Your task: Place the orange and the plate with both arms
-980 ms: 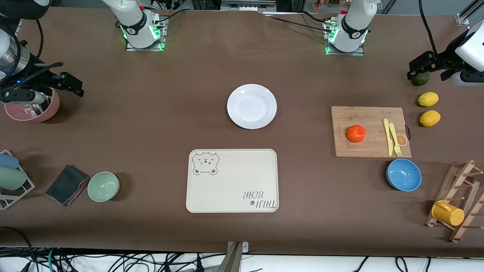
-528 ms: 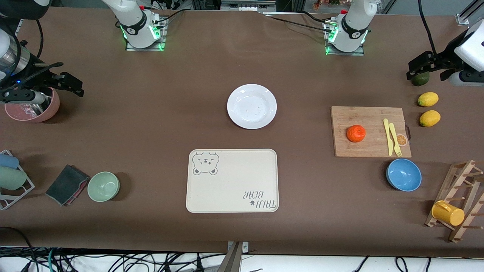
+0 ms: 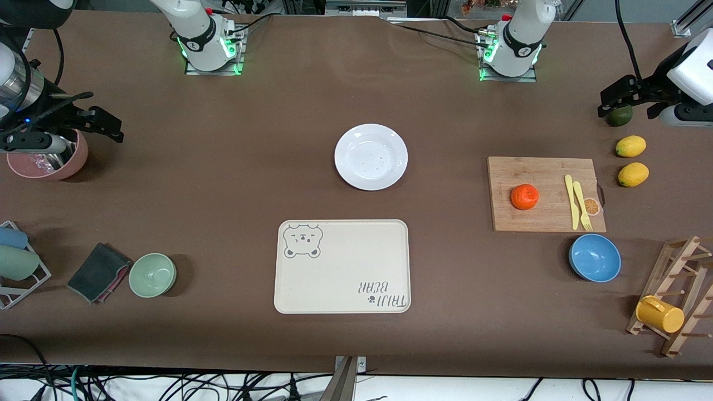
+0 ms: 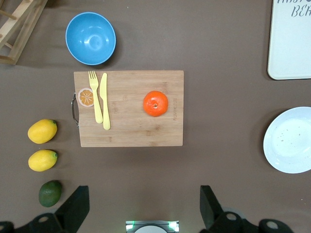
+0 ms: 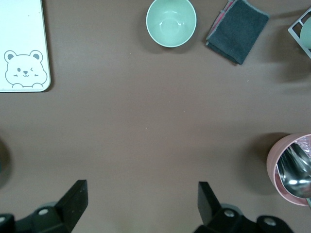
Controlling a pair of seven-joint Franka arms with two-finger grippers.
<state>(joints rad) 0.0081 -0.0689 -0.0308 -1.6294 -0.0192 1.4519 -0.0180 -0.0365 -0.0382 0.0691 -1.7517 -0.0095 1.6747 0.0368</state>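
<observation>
Barely anything has moved; the left end effector [image 3: 626,100], fingers apart, is still over the dark green fruit [image 3: 619,116]. "TAIJI BEAR" marks the tray [image 3: 342,266]. The orange [image 3: 525,196] sits on the cutting board [image 3: 546,193], the plate [image 3: 371,156] mid-tabletop; the right end effector [image 3: 83,120] waits, fingers apart, well apart from both.

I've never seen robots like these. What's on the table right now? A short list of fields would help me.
orange: on the cutting board, untouched
plate: mid-table, bare, farther from the front camera than the bear tray
left gripper: jaws open, over the dark green fruit, holding nothing
right gripper: jaws open, beside the pink cup, holding nothing
progress: nothing picked up yet
</observation>
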